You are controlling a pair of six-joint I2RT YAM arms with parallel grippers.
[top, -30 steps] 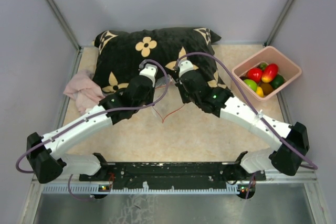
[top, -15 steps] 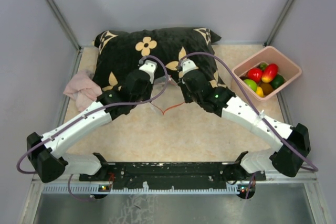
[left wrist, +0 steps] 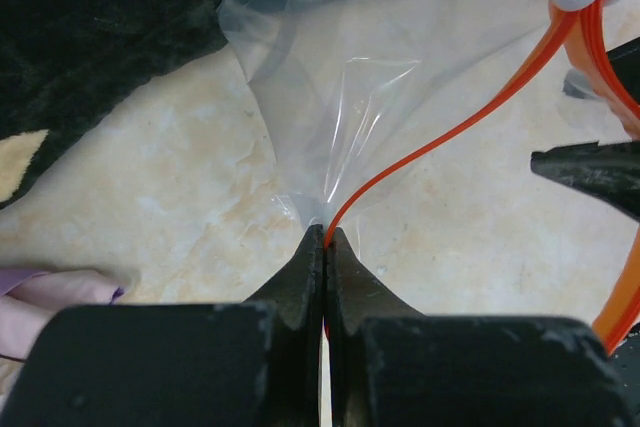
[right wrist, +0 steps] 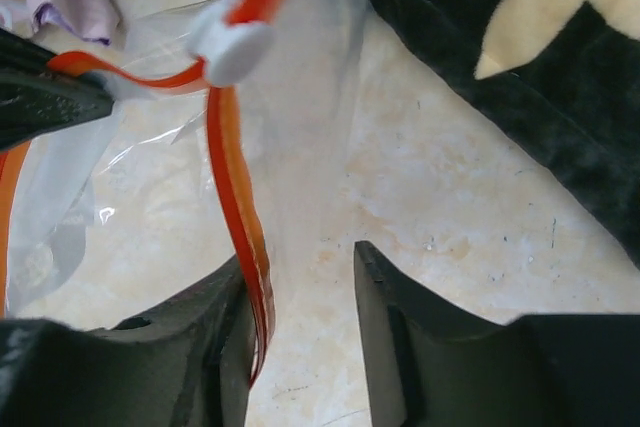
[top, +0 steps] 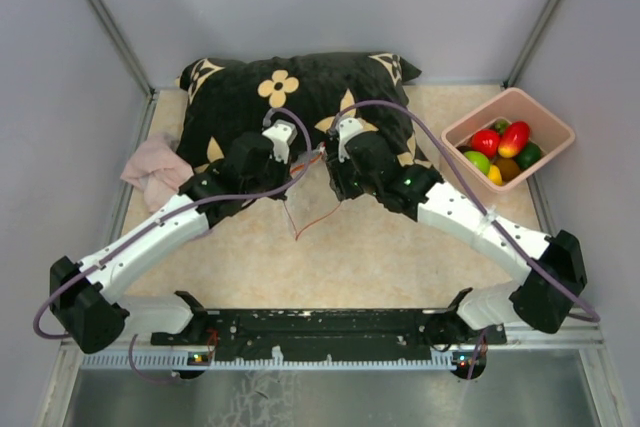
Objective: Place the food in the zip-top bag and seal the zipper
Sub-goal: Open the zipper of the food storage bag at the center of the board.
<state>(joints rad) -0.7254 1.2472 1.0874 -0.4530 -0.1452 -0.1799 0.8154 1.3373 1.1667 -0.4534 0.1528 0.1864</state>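
Left claw [left wrist: 326, 239] clamping red-orange zipper strip [right wrist: 237, 202] of clear crinkly zip-top bag [left wrist: 335, 87], right claw [right wrist: 300, 265] parted, beside black flowered pillow [top: 300, 87].

Lab test cell: grey panel walls [top: 330, 7], bolted mounting rail [top: 330, 328].

Top cam sits high behind the arms [top: 150, 242], looking down and forward over the whole tabletop [top: 380, 257]. It takes in the pillow [top: 240, 97] at the far end and the bin [top: 550, 115] far right. Left wrist cam is right up close, low over the tabletop, peering out past its own jaws at the bag [left wrist: 340, 97]. Right wrist cam is just as tight, looking past its jaws at the same bag from the other side. Both wrist views share the zipper [right wrist: 235, 197], its white slider [right wrist: 232, 42], some pillow and bare tabletop, all mid-frame in the top view.
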